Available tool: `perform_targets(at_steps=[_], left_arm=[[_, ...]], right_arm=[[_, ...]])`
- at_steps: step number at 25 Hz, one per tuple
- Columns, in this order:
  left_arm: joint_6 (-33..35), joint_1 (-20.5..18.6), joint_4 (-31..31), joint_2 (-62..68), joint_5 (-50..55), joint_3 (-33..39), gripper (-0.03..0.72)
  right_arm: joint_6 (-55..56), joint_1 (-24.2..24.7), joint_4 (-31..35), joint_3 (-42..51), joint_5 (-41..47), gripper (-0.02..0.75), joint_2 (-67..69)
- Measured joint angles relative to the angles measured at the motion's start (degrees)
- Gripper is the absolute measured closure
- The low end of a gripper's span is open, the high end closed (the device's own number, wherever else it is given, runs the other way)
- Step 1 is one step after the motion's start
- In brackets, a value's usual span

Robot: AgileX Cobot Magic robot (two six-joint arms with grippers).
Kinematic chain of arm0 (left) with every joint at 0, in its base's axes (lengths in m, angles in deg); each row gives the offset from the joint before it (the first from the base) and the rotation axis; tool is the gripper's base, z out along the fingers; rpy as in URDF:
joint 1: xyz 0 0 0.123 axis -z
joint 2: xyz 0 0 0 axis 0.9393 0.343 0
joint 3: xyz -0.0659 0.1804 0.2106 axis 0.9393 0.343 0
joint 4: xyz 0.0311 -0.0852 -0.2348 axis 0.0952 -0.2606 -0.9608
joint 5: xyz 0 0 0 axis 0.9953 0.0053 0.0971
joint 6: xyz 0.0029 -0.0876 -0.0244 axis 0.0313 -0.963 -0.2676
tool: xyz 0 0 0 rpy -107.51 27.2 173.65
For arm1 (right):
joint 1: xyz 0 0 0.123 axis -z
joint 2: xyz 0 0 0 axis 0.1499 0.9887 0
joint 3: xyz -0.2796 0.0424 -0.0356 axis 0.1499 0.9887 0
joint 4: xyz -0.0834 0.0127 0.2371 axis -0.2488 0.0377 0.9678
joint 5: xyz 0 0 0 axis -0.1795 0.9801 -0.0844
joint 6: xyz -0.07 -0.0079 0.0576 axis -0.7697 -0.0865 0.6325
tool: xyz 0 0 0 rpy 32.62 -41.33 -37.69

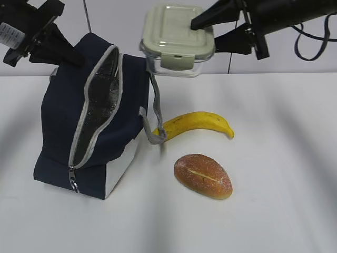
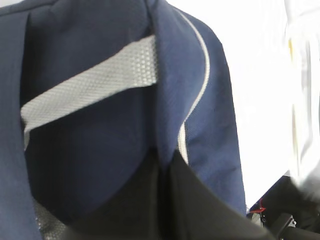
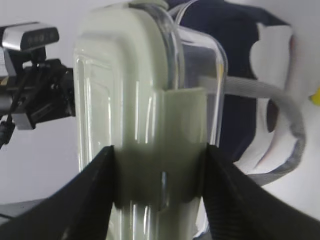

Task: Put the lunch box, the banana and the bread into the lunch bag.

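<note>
The navy lunch bag (image 1: 63, 116) stands at the left, its zipper undone and the silver lining showing through the gap. My left gripper (image 1: 72, 54) is shut on the fabric at the bag's top edge; in the left wrist view the left gripper (image 2: 165, 162) pinches a navy fold of the lunch bag (image 2: 100, 150). My right gripper (image 1: 202, 32) is shut on the lunch box (image 1: 176, 39) and holds it in the air just right of the bag's top. In the right wrist view the right gripper (image 3: 160, 170) clamps the lunch box (image 3: 140, 90) across its sage-green lid and clear base. The banana (image 1: 197, 123) and the bread (image 1: 203, 175) lie on the table.
A grey webbing handle (image 1: 155, 118) hangs off the bag's right side, down to the banana's left tip. The white table (image 1: 279, 184) stretches right and forward of the bread. A wall stands behind the table.
</note>
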Motion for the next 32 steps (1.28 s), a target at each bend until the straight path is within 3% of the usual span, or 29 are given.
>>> perform_targets(at_steps=[9,19,32], left_arm=[[-0.1,0.0,-0.2,0.0,0.0,0.0,0.688],[-0.2,0.0,-0.6,0.0,0.1,0.0,0.688],[-0.2,0.0,-0.7,0.0,0.2,0.0,0.688]], right_arm=[[2.3,-8.2,-2.6,-0.3,0.9,0.362,0.9],[5.6,-9.9,-7.4,-0.4,-8.2,0.362,5.0],[7.4,-18.1,-10.7,-0.5,-21.1,0.363,5.8]])
